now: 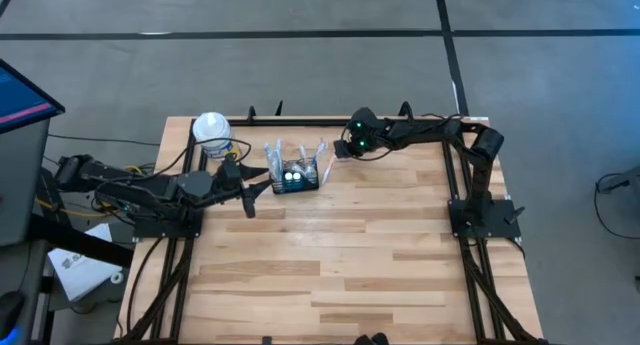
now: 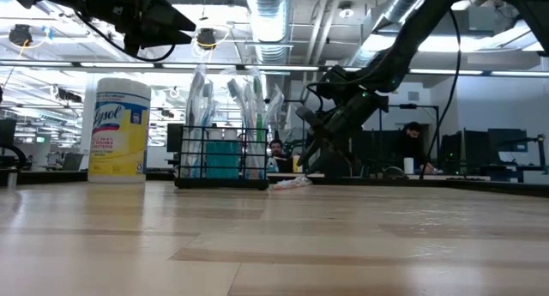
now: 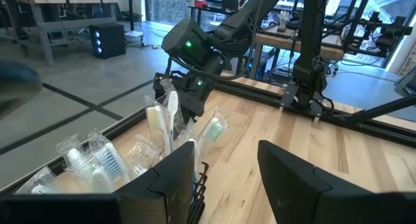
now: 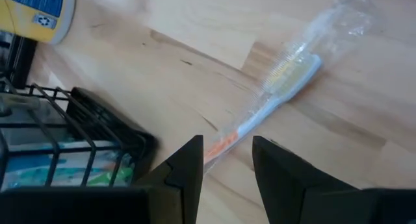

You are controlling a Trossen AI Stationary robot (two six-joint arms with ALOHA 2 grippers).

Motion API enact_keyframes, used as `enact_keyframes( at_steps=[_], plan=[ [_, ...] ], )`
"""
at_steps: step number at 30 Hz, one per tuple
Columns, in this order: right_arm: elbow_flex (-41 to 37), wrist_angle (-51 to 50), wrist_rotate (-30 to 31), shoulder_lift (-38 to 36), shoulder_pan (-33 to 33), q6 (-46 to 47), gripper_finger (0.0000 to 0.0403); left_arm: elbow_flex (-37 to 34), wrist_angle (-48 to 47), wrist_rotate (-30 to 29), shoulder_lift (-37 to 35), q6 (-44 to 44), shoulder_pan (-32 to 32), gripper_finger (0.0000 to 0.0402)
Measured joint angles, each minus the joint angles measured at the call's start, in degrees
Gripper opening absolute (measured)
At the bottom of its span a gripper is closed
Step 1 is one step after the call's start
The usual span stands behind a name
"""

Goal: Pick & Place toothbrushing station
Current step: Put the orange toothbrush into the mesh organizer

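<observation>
The toothbrushing station [image 1: 296, 177], a small black wire-mesh caddy, stands on its base at the table's far middle. Several wrapped toothbrushes stand in it; it also shows in the low view [image 2: 221, 159]. A loose wrapped toothbrush [image 4: 286, 81] lies flat on the table just right of the caddy [image 4: 97, 126]. My right gripper [image 4: 227, 156] is open and low, its fingers on either side of that toothbrush's handle end. I cannot tell whether they touch it. My left gripper [image 1: 258, 192] is open and empty, raised above the table left of the caddy.
A yellow canister with a white lid [image 1: 211, 130] stands at the far left, beside the caddy. Bare wood table [image 1: 340, 265] lies toward the near edge. People sit at desks in the room beyond the table [image 2: 414, 141].
</observation>
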Motion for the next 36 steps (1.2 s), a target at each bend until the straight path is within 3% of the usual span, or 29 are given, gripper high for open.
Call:
enact_keyframes(
  at_steps=[9, 19, 36],
  plan=[
    [0.9, -1.1, -1.5, 0.2, -0.9, 1.7, 0.0123, 0.0, 0.5, 0.0, 0.0, 0.0, 0.0, 0.0163],
    [10.6, -15.5, 0.0, 5.5, -0.4, 1.5, 0.0123, 0.0, 0.9, 0.0, 0.0, 0.1, 0.0, 0.0163],
    [10.8, -15.0, -1.4, 5.4, -1.5, 6.6, 0.0117, 0.0, 0.9, 0.0, 0.0, 0.2, 0.0, 0.0163]
  ],
)
